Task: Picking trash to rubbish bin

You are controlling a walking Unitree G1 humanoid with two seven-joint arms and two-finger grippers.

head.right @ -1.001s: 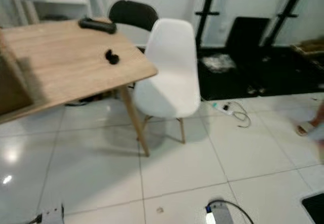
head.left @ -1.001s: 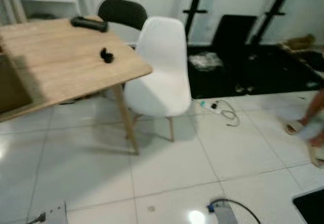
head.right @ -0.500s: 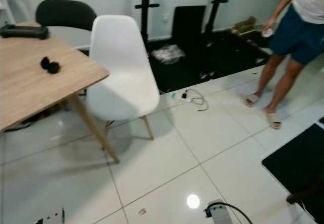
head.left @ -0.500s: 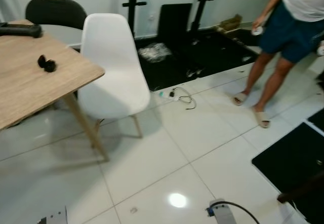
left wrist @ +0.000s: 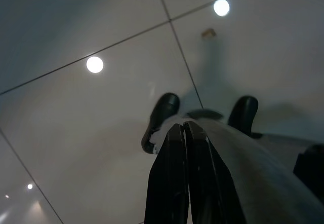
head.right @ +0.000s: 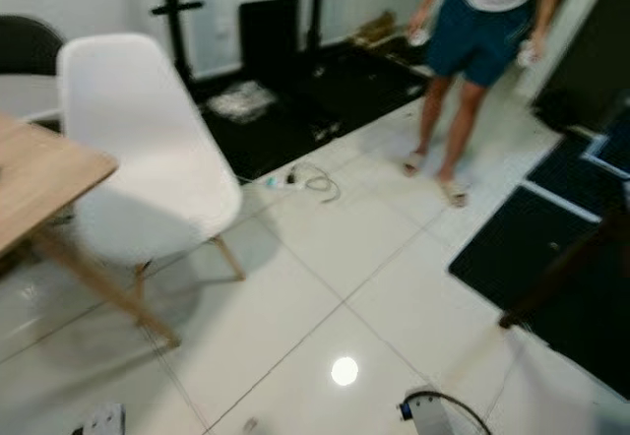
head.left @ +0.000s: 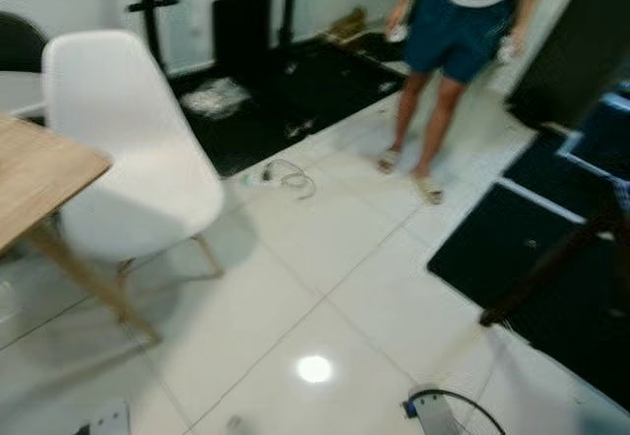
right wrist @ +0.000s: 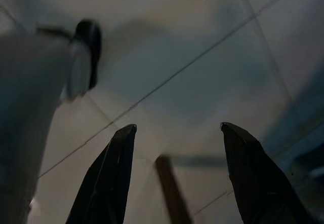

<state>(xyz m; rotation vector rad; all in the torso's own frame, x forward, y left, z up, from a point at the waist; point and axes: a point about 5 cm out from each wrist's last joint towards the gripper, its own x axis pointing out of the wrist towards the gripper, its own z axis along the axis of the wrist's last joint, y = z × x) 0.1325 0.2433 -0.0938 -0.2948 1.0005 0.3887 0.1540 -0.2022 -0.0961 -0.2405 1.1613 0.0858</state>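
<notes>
The robot is scanning the glossy white tiled floor (head.left: pixel 325 287) with its left hand (left wrist: pixel 183 133) pressed closed and empty and its right hand (right wrist: pixel 177 133) spread wide and empty, and is turning right, with a small scrap (left wrist: pixel 208 32) lying on a tile

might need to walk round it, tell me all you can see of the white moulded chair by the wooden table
The white moulded chair has a smooth, plastic-looking one-piece shell with a tall rounded back and slim, splayed, light wooden legs. It stands upright on the glossy white tiled floor, its seat tucked close to the corner of the light wooden table. Whether the two touch cannot be told. Nothing lies on it, and its shadow falls on the tiles beneath.
</notes>
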